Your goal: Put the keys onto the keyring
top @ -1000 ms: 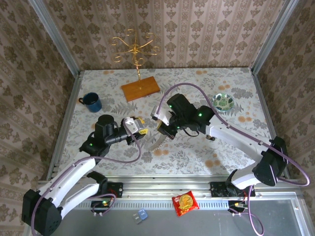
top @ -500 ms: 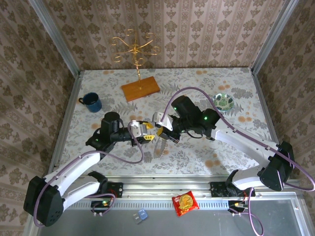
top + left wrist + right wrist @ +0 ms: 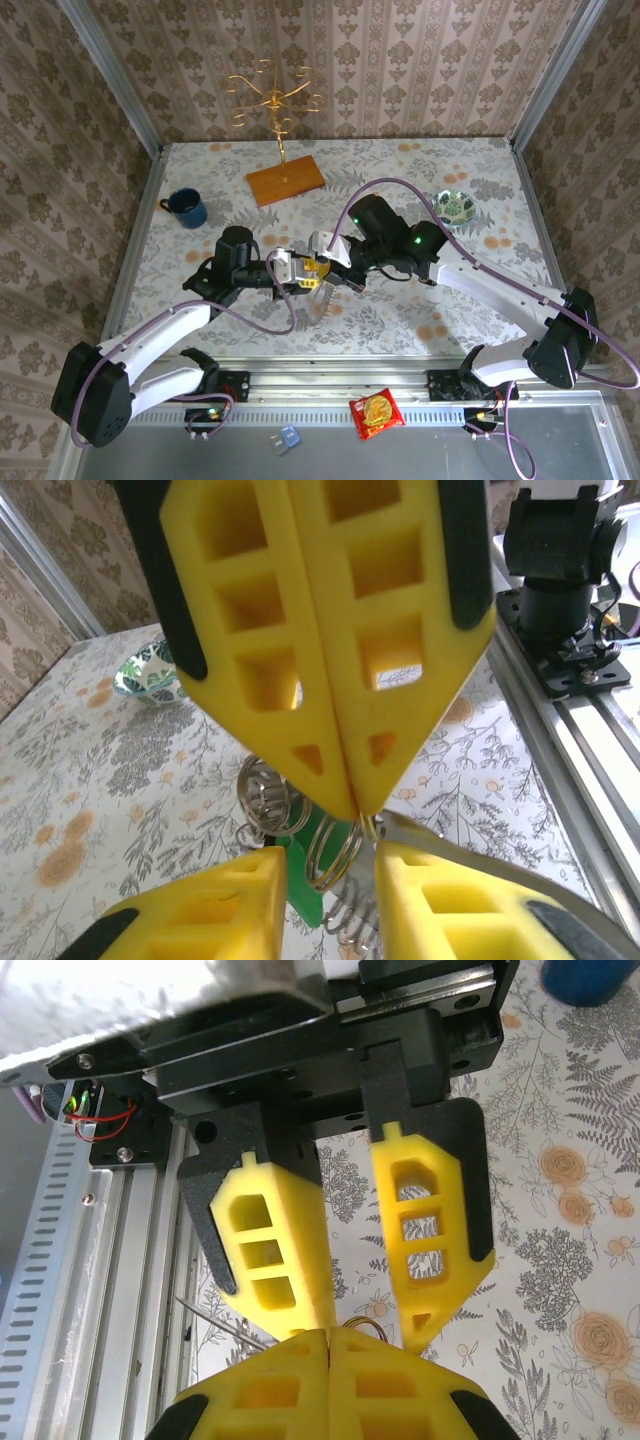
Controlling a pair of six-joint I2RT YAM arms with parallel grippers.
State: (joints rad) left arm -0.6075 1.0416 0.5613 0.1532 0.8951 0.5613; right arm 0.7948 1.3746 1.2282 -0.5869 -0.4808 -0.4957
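- Location: both arms meet over the floral-patterned worktop (image 3: 400,160), about mid-width and nearer the near edge than the far one. The left gripper (image 3: 300,280) and right gripper (image 3: 325,268) stand tip to tip.
- Right gripper (image 3: 355,810): fingers pressed together. A loop of the thin grey-brown wire keyring (image 3: 335,852) hangs from the very tips, so they appear clamped on the wire. In the right wrist view a thin strand of wire runs out sideways from the same closed tips (image 3: 330,1338).
- Left gripper (image 3: 330,865): fingers apart, one on either side of the hanging loop. Worktop shows through the gap in the right wrist view (image 3: 360,1335). No grip is evident.
- Task items: the small metal key with the green head (image 3: 303,880) sits just below the loop, between the left fingers and touching or nearly touching one of them. Whether it is already threaded on the wire cannot be determined. Further coiled turns of wire lie just beside it. The dark silvery key cannot be made out.
- Step in hand, by judgement: threading, with the right arm presenting the wire and the left arm positioned to take the green key.
- Next move, by judgement: the left fingers need to close squarely on the key head, then guide its hole along the wire while the right grip stays firm.
- Risk noted: the parts are tiny and crowded, so the key may slip or the wire may be caught instead.
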